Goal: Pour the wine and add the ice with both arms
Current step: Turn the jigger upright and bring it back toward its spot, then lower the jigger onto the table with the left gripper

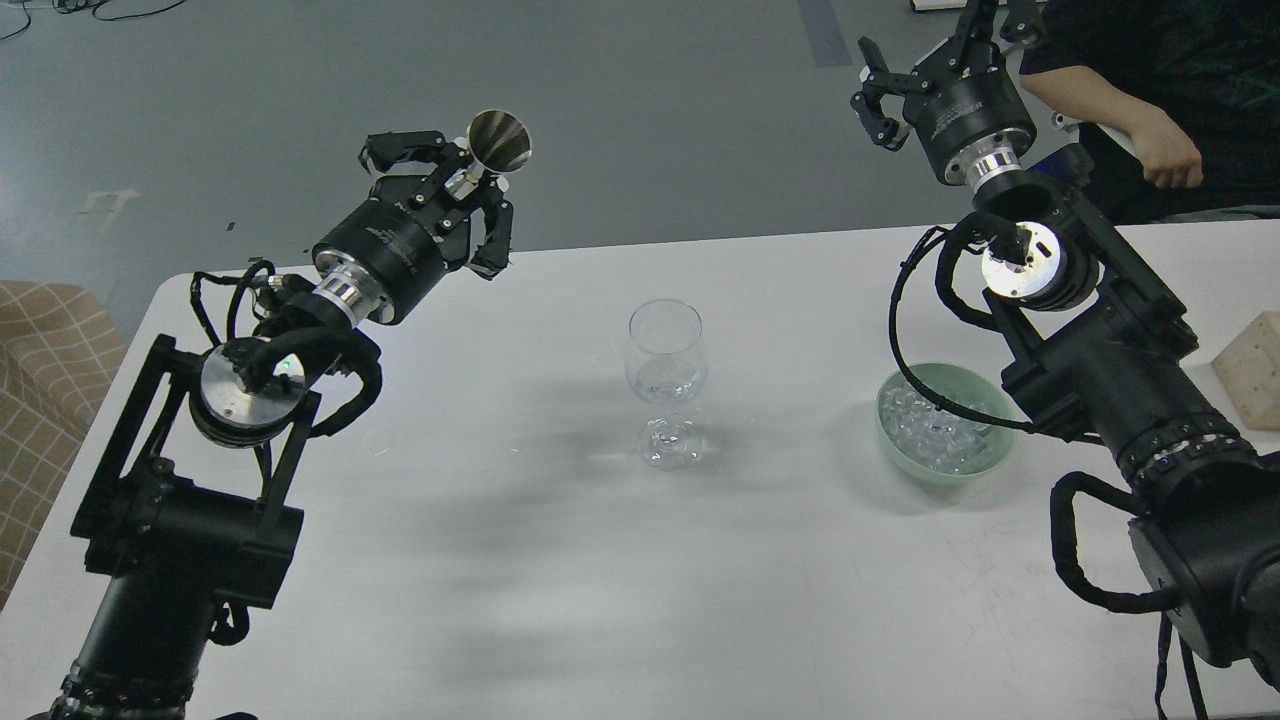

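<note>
The wine glass (666, 380) stands upright near the middle of the white table, clear and stemmed, with a trace of colourless wine (667, 384) low in its bowl — barely visible. The ice (936, 432) is a heap of small clear glassy cubes in a pale green bowl (985, 462), right of the glass and well apart from it. A metal jigger (494, 147) — 1 cone mouth open toward the camera, tilted — sits clamped in the left gripper (452, 192), raised above the table's far-left edge.

no legible text, gripper print too blurry
</note>
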You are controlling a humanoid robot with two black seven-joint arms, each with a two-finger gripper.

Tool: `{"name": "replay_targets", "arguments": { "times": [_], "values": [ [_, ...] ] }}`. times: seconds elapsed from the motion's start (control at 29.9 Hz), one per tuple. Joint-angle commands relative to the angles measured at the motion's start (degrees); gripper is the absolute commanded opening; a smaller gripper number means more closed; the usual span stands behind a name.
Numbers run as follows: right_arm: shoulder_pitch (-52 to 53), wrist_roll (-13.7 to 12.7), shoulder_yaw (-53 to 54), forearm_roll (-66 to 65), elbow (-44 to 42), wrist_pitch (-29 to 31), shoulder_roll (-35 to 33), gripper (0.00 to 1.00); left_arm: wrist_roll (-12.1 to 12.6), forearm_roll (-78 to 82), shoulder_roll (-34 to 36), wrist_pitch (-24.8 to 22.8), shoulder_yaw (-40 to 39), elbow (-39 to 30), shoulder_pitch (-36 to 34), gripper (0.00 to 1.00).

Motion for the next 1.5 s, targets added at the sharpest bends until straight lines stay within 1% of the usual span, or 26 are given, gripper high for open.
{"name": "replay_targets", "arguments": {
  "times": [0.0,0.03,0.17,0.3,0.33,0.47,0.6,0.7,0.77,0.84,1.1,1.17,1.2,1.3,1.34,1.4,1.47],
  "values": [
    [0.1,0.0,0.0,0.0,0.0,-0.1,0.0,1.00,-0.1,-6.5,0.1,0.3,-6.2,1.0,4.9,0.00],
    [0.1,0.0,0.0,0.0,0.0,0.0,0.0,1.00,-0.1,-6.8,0.0,0.5,-7.0,1.0,5.7,0.00],
    [0.0,0.0,0.0,0.0,0.0,-0.1,0.0,1.00,-0.5,-6.8,-1.1,-0.1,-11.9,0.9,13.8,0.00],
    [0.0,-0.1,0.0,0.0,-0.1,-0.1,0.0,1.00,-0.3,-6.9,-2.7,-0.2,-15.6,1.1,16.2,0.00],
    [0.0,0.0,0.0,0.0,-0.1,-0.1,0.0,1.00,-0.2,-6.8,-3.3,-0.3,-16.5,1.3,17.9,0.00],
    [0.0,0.0,0.0,0.0,-0.1,-0.1,0.0,1.00,-0.6,-6.8,-3.9,-3.2,-16.7,2.5,20.5,0.00],
    [0.0,0.0,-0.1,0.0,-0.1,0.0,0.0,1.00,-1.1,-6.9,-5.3,-4.7,-16.8,5.3,21.0,0.00],
    [0.0,0.0,-0.1,0.0,-0.1,-0.1,0.0,1.00,-2.5,-6.5,-6.7,-5.1,-16.8,6.9,21.0,0.00],
    [-0.1,0.0,-0.1,0.0,-0.1,0.0,0.0,1.00,-3.1,-6.3,-7.0,-6.3,-16.7,7.7,21.0,0.00],
    [-0.1,0.0,-0.1,0.0,-0.1,0.0,0.0,1.00,-3.9,-6.2,-7.0,-8.0,-16.4,10.4,20.6,0.00],
    [-0.1,0.0,-0.1,0.0,-0.1,-0.1,0.0,1.00,-4.4,-6.2,-6.8,-9.9,-16.4,15.0,19.3,0.00],
    [-0.1,0.0,-0.1,0.0,-0.2,0.0,0.0,1.00,-4.9,-6.2,-6.8,-10.0,-16.4,15.9,19.0,0.00],
    [-0.1,0.0,-0.1,0.0,-0.1,0.0,0.0,1.00,-5.4,-6.2,-6.6,-10.0,-16.4,16.3,18.9,0.03],
    [-0.1,0.0,-0.1,0.0,-0.2,0.0,0.0,1.00,-5.5,-6.2,-6.6,-9.9,-16.2,16.6,18.7,0.12],
    [-0.1,0.0,-0.1,0.0,-0.2,0.0,0.0,1.00,-5.5,-6.2,-6.6,-9.9,-16.2,16.6,18.7,0.12],
    [-0.2,0.0,-0.1,0.0,-0.2,-0.1,0.0,1.00,-5.6,-6.1,-6.6,-9.9,-16.1,16.7,18.4,0.19],
    [-0.1,0.0,-0.1,0.0,-0.2,0.0,0.0,1.00,-5.7,-6.0,-6.6,-9.8,-16.0,17.3,18.0,0.24]
  ]
}}
